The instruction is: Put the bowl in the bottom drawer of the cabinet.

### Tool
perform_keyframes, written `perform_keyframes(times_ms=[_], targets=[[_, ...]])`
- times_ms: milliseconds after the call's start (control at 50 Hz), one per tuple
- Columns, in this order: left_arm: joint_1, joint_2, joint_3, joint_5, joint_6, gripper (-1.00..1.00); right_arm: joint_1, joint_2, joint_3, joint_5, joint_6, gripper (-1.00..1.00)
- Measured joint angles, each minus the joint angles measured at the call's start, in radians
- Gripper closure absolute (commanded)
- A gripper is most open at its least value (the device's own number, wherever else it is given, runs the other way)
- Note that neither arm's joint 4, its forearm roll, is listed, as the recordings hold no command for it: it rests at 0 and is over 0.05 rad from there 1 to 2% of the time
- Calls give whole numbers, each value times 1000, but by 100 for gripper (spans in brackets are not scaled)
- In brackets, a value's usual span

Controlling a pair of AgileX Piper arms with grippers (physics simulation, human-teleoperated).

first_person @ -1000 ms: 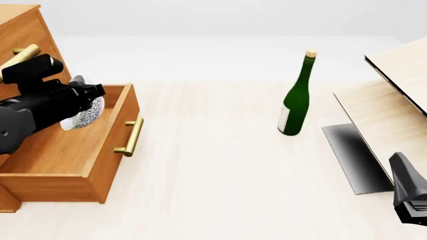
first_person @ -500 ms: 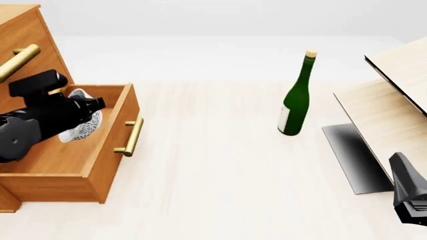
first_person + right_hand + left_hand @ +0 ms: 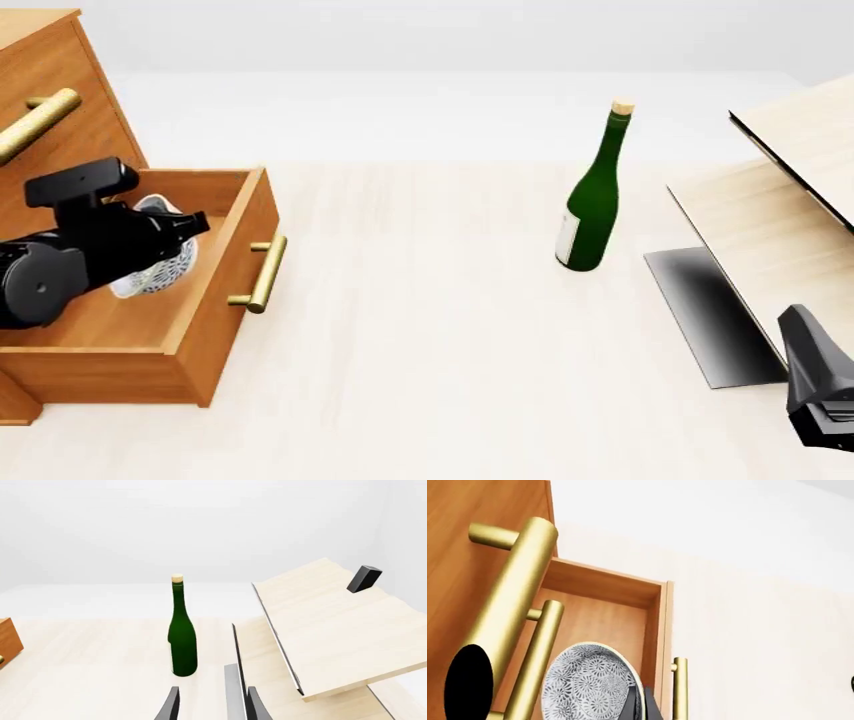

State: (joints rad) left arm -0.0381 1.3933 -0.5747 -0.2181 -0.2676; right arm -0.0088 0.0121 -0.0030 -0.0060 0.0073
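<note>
The cabinet stands at the far left with its bottom drawer pulled out. My left gripper is inside the drawer, shut on the rim of the white grey-patterned bowl. The bowl hangs tilted on its side just above the drawer floor. In the left wrist view the bowl fills the lower middle with one dark finger against its rim, and the drawer's brass handle is beside it. My right gripper is open and holds nothing, low at the near right.
A green wine bottle stands upright mid-table. A pale wooden box with a black panel sits at the right edge. Brass handles of the upper drawers project just above the left gripper.
My left gripper has moved down and back into the open bottom drawer with the bowl in it. The right arm has not moved.
</note>
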Motion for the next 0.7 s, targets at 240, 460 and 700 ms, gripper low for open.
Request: perform_keyframes(times_ms=[240,460,700], targets=[[24,11,3,-5,24,100,0,0,0,0,0,-100],[36,20,8,-13,33,100,0,0,0,0,0,-100],[50,24,14,-17,40,100,0,0,0,0,0,-100]])
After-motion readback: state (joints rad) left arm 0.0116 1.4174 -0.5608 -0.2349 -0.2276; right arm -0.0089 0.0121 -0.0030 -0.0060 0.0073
